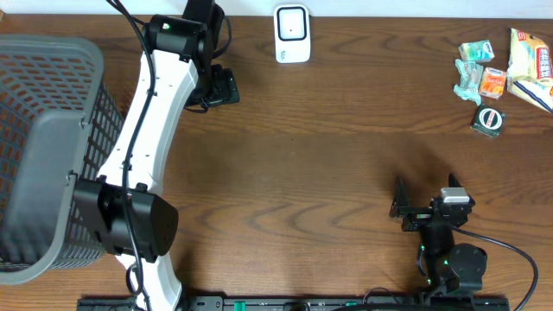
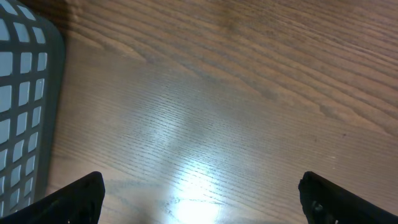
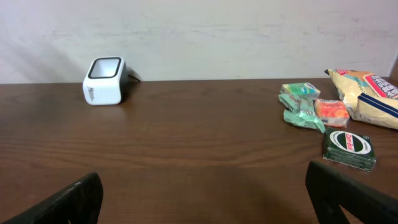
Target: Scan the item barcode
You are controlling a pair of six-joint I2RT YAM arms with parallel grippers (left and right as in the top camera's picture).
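The counter [image 1: 328, 155] is dark brown wood, grain plain, smooth with a soft sheen. The basket [image 1: 86, 95] is matt grey plastic lattice; the scanner [image 1: 292, 34] glossy white plastic. Right of the scanner, the snack bag [image 1: 529, 56] and small packets [image 1: 477, 73] are shiny crinkled film. The left arm [image 1: 155, 104] has a smooth white shell.

One scanner [image 1: 292, 34], one basket [image 1: 86, 60], two teal packets [image 1: 474, 52], one orange packet [image 1: 493, 83], one yellow bag [image 1: 529, 56], one dark-green pack [image 1: 489, 120].

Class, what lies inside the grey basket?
The basket shows only bare grey floor, no items. The left arm covers one corner; the frame crops its left edge.
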